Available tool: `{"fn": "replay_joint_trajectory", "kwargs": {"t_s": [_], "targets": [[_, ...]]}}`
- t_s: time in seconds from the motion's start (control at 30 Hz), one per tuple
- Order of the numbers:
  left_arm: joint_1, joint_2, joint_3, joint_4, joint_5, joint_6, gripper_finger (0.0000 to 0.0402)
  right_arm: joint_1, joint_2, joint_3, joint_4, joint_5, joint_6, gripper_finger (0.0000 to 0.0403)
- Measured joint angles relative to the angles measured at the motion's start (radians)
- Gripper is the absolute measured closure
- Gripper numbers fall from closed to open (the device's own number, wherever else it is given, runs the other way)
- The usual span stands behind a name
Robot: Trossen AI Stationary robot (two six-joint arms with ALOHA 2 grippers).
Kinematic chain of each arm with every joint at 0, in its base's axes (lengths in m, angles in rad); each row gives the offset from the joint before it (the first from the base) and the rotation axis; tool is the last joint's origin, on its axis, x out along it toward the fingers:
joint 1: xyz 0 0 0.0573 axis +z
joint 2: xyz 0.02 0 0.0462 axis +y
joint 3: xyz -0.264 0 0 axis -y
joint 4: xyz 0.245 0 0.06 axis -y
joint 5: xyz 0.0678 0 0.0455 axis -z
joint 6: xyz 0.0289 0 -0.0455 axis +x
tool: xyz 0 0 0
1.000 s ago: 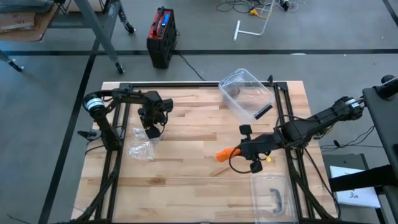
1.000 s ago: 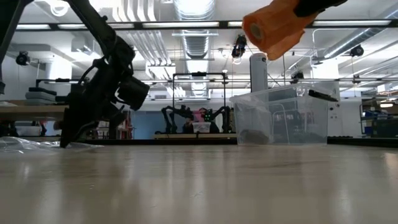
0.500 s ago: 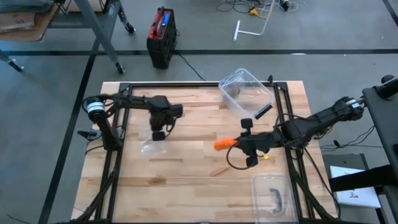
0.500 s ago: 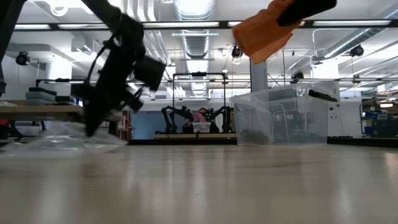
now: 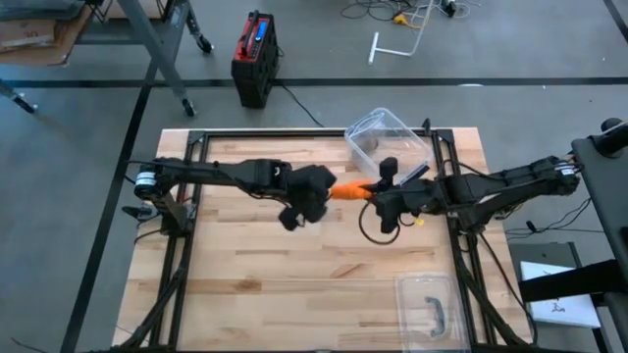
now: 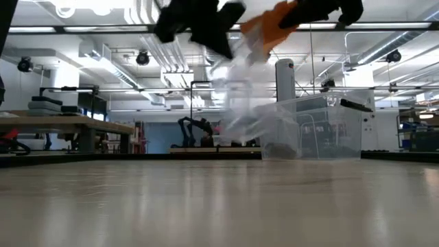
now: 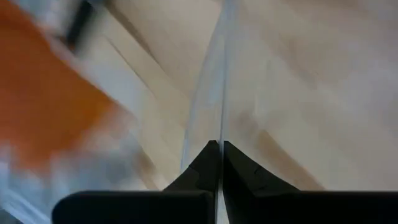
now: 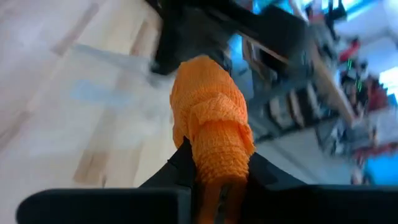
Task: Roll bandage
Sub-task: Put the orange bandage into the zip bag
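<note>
An orange bandage roll [image 8: 211, 118] sticks out of my right gripper [image 8: 214, 167], which is shut on it above the table's middle [image 5: 374, 196]. The roll [image 5: 347, 191] points toward the table's left. My left gripper [image 7: 219, 149] is shut on a clear plastic bag [image 6: 239, 92] and hovers just left of the roll [image 5: 299, 211], high above the wood. In the low view the bag hangs blurred under the roll [image 6: 271, 24]. My left gripper pinches a thin edge of the clear bag [image 7: 219, 118] between its two shut fingers, slanting down from the table's left. The bag hangs slack below, lifted clear of the table. My right gripper pinches the bandage roll's near end [image 8: 219, 158] between its two fingers, which lie along the roll. It comes nearly level from the table's right. The roll juts out past the fingertips, clear of the table.
A clear plastic container [image 5: 388, 145] lies at the far right of the table, a dark clip [image 5: 415, 175] beside it. A clear lid with a dark handle [image 5: 432, 312] sits near the front right. Black frame rails [image 5: 177, 245] run along the table's sides.
My left gripper has risen and swung from the table's left side to its middle, rolling as it went, with the clear bag lifted off the wood. My right gripper has drifted toward the far edge and turned, bringing the orange roll beside the left gripper.
</note>
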Motion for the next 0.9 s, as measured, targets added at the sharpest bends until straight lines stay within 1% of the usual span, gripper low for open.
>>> {"fn": "replay_joint_trajectory", "kwargs": {"t_s": [0.1,0.17,0.3,0.37,0.43,0.47,0.57,0.63,0.67,0.73,0.9], "targets": [[-0.004,0.000,0.040,0.112,0.041,-0.020,0.0401,0.008,0.020,-0.002,0.043,-0.021,-0.090,0.0354],[-0.003,0.000,0.061,0.109,0.045,-0.046,0.0401,0.013,0.022,-0.004,0.046,-0.003,-0.123,0.0354],[-0.002,0.000,0.096,0.068,0.064,-0.031,0.0401,0.041,0.023,-0.005,0.093,0.080,-0.235,0.0353],[-0.002,0.000,0.097,0.042,0.044,-0.016,0.0401,0.056,0.021,-0.003,0.114,0.120,-0.301,0.0353],[-0.003,0.000,0.092,0.030,0.031,-0.020,0.0401,0.068,0.020,0.001,0.141,0.132,-0.362,0.0353],[-0.002,0.000,0.091,0.025,0.052,-0.021,0.0401,0.073,0.020,0.001,0.154,0.132,-0.396,0.0353],[-0.001,0.000,0.104,0.023,0.180,-0.029,0.0401,0.079,0.035,0.001,0.158,0.099,-0.501,0.0353],[-0.005,0.000,0.120,0.018,0.254,-0.033,0.0401,0.080,0.051,-0.001,0.142,0.090,-0.527,0.0353],[-0.008,0.000,0.130,0.018,0.273,-0.038,0.0401,0.080,0.058,-0.002,0.129,0.082,-0.535,0.0353],[-0.012,0.000,0.158,-0.007,0.282,-0.044,0.0401,0.089,0.070,-0.002,0.099,0.079,-0.553,0.0353],[-0.013,0.000,0.260,-0.190,0.281,-0.045,0.0401,0.134,0.084,0.000,0.028,0.093,-0.566,0.0353]]}}
